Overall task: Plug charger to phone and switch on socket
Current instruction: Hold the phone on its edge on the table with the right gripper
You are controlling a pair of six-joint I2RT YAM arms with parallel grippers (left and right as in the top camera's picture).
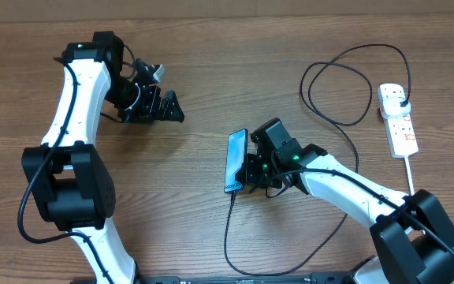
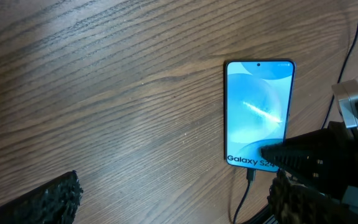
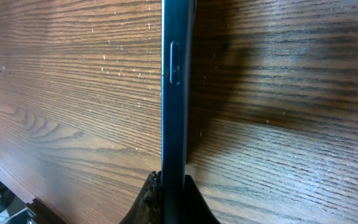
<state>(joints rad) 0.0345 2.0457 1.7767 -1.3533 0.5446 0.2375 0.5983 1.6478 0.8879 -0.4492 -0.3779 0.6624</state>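
Observation:
The phone (image 1: 236,160) stands on its long edge on the table, light blue screen facing left. My right gripper (image 1: 247,169) is shut on its lower part; in the right wrist view the phone's dark edge (image 3: 173,93) runs up from between the fingers (image 3: 173,190). The left wrist view shows the phone's screen (image 2: 257,112) with the charger's connector (image 2: 250,177) in its bottom port. The charger's black cable (image 1: 228,229) loops round to a white plug (image 1: 401,98) in the white socket (image 1: 400,126) at the far right. My left gripper (image 1: 172,109) (image 2: 176,202) is open and empty, far left of the phone.
The socket's thick white cord (image 1: 410,173) runs toward the table's front right, passing my right arm. The charger cable makes a wide loop (image 1: 337,87) between the phone and the socket. Bare wood lies between the two grippers.

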